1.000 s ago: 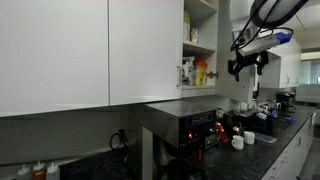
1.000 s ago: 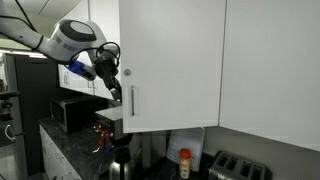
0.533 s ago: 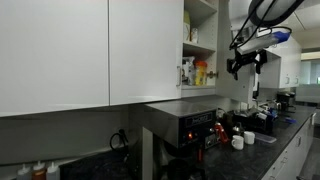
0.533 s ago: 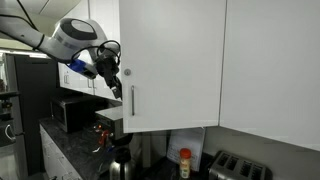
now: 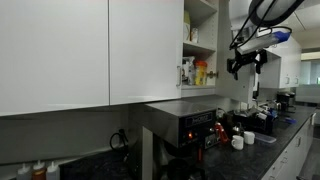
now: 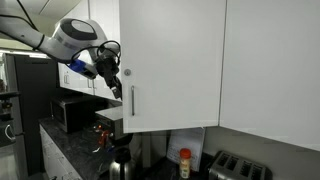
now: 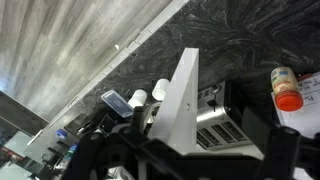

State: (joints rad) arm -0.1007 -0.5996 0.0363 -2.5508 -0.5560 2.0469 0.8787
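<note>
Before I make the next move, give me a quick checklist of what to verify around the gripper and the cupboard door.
1. Gripper at the free edge of the cupboard door, close to the handle: ok.
2. Jaws apart in the wrist view, with the door's edge between them: ok.
3. Contact between gripper and door: cannot tell.
4. Door swung open, shelf exposed: ok.
5. Bottles on the shelf apart from the gripper: ok.
6. Clearance to the jug on the counter below: ok.
</note>
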